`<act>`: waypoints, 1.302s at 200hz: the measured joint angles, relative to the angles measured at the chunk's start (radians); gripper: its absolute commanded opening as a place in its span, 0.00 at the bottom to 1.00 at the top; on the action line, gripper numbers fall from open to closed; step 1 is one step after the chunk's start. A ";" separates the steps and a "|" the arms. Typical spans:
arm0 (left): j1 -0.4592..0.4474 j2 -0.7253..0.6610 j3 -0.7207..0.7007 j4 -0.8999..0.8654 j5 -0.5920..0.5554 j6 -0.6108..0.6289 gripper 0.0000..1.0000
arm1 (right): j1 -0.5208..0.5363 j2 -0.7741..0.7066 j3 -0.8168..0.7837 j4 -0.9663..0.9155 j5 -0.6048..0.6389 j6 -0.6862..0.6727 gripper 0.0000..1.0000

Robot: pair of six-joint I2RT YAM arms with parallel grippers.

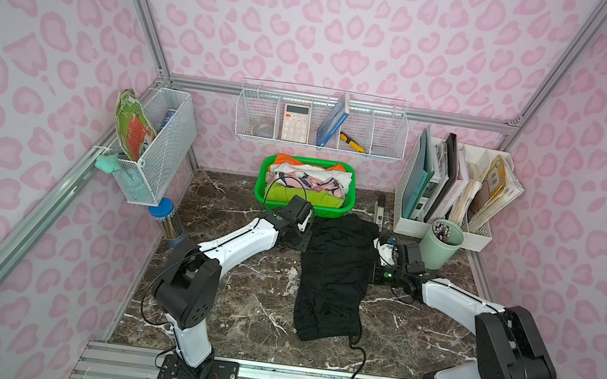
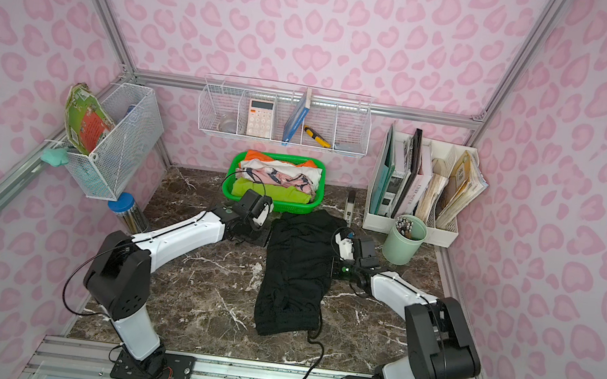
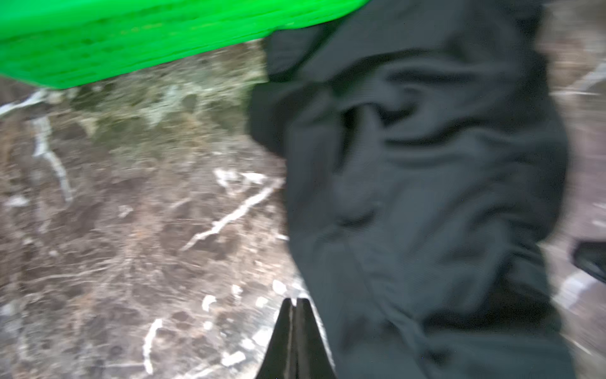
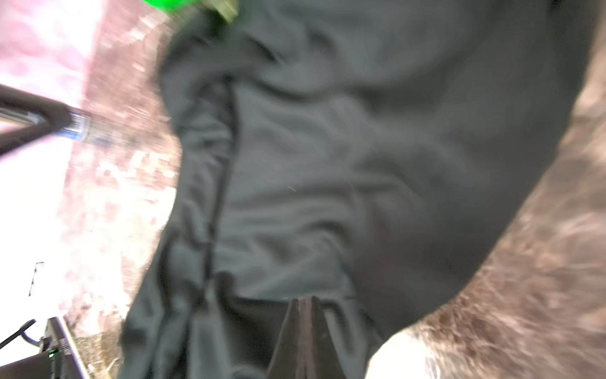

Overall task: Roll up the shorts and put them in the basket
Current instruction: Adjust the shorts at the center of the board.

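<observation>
The black shorts [image 1: 334, 278] [image 2: 295, 273] lie in a long, rumpled strip down the middle of the marble table [image 1: 239, 301], their far end touching the green basket [image 1: 334, 212]. My left gripper [image 1: 304, 244] [image 2: 261, 238] hangs low by their left edge. In the left wrist view it [image 3: 296, 300] is shut and empty over bare marble, with the shorts [image 3: 426, 197] beside it. My right gripper [image 1: 373, 273] [image 2: 333, 268] is at their right edge. The right wrist view is blurred. There its jaws [image 4: 305, 299] are almost together against the shorts [image 4: 328, 164]. Whether they pinch cloth is unclear.
The green basket [image 2: 303, 208] holds folded clothes. A mint pen cup [image 1: 439, 248] and a white file rack [image 1: 453, 186] stand close behind the right arm. A blue-lidded jar [image 1: 168, 220] is at the left wall. A black drawstring [image 1: 354, 364] runs from the shorts' near end over the front edge.
</observation>
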 measured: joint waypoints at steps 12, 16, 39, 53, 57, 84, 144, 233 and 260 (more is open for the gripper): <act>-0.031 -0.039 -0.020 -0.003 0.051 0.008 0.00 | -0.005 -0.047 -0.008 -0.018 -0.001 -0.011 0.52; -0.043 -0.050 -0.026 -0.004 0.069 0.010 0.00 | -0.007 -0.060 -0.014 -0.026 -0.002 -0.017 0.56; -0.115 -0.089 -0.064 -0.014 0.145 0.009 0.00 | -0.017 -0.126 -0.069 -0.080 -0.018 -0.023 0.73; -0.160 -0.102 -0.097 -0.021 0.171 0.006 0.00 | -0.016 -0.171 -0.116 -0.110 -0.035 -0.021 0.82; -0.170 -0.105 -0.106 -0.021 0.177 0.003 0.00 | -0.016 -0.184 -0.129 -0.119 -0.039 -0.019 0.83; -0.236 -0.118 -0.181 -0.020 0.211 -0.038 0.00 | -0.016 -0.267 -0.220 -0.154 -0.080 0.010 0.97; -0.328 -0.111 -0.245 0.014 0.245 -0.124 0.00 | -0.006 -0.362 -0.328 -0.187 -0.162 0.076 0.99; -0.341 -0.058 -0.297 0.010 0.196 -0.159 0.00 | 0.092 -0.348 -0.407 -0.076 -0.254 0.137 0.99; -0.341 -0.110 -0.310 0.009 0.197 -0.181 0.00 | 0.104 -0.341 -0.423 -0.042 -0.267 0.154 0.99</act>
